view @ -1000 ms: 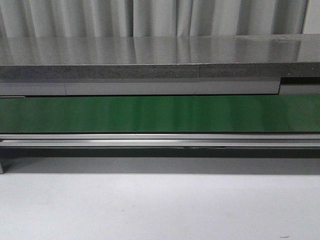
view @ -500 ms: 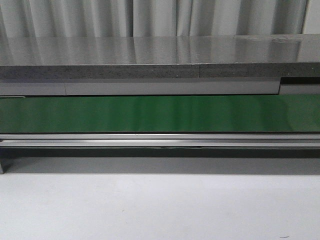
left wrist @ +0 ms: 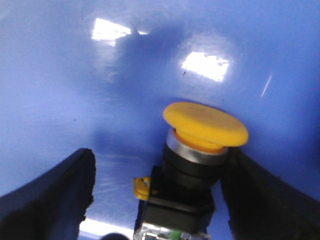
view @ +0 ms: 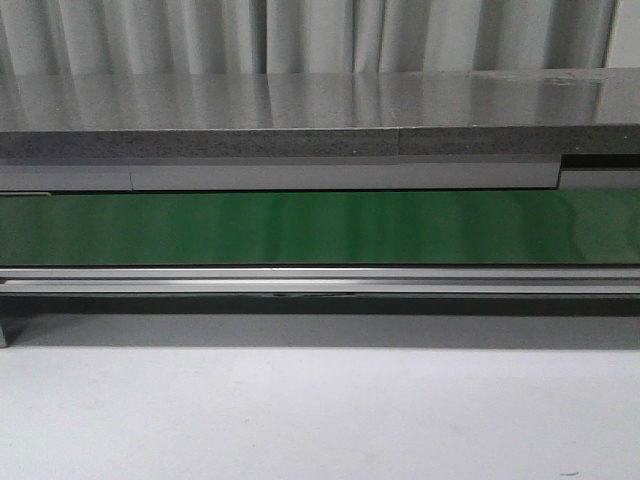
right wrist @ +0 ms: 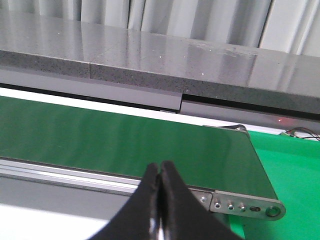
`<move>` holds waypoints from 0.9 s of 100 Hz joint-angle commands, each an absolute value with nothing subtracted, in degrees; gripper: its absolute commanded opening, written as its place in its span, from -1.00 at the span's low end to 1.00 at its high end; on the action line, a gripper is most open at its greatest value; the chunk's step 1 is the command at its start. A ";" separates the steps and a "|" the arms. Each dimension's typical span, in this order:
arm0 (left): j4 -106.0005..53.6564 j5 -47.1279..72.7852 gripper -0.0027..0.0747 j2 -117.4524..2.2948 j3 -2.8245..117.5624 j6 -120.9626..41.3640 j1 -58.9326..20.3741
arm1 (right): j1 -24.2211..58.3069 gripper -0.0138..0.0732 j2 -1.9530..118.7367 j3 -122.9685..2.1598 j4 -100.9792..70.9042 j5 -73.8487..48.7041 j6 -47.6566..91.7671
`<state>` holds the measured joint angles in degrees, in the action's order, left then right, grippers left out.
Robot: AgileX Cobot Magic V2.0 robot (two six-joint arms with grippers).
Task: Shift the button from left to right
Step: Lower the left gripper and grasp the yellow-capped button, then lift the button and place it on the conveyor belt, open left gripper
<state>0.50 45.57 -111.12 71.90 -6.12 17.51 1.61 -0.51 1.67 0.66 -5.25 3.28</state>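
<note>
Left gripper (left wrist: 160, 200) is spread wide around the yellow mushroom-cap push-button on a black boxy body (left wrist: 192, 165), which lies on a glossy blue surface (left wrist: 75, 90), offset toward one finger, apparently touching it, long axis along the fingers. Right gripper (right wrist: 159, 200) is pressed together, empty, facing the green conveyor belt (right wrist: 100, 140). Left arm clearly nearer; the button's desk position can't be told, as the front view shows neither.

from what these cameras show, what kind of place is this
Probably a factory-style workcell or automation test line. A long green conveyor belt in a metal frame runs across the front, a grey stone-like counter sits behind it, and the left gripper sits around an industrial push-button over a blue surface.
</note>
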 commanded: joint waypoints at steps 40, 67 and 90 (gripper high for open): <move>0.00 49.70 -0.92 -107.43 78.29 -6.22 17.54 | 1.34 -0.84 -1.50 1.73 1.30 -0.61 3.33; -8.37 54.96 -0.92 -102.04 84.52 -11.56 17.09 | 1.34 -0.84 -1.50 1.73 1.30 -0.61 3.33; -14.22 58.00 -0.92 -101.02 87.47 -16.00 12.68 | 1.34 -0.84 -1.50 1.73 1.30 -0.61 3.33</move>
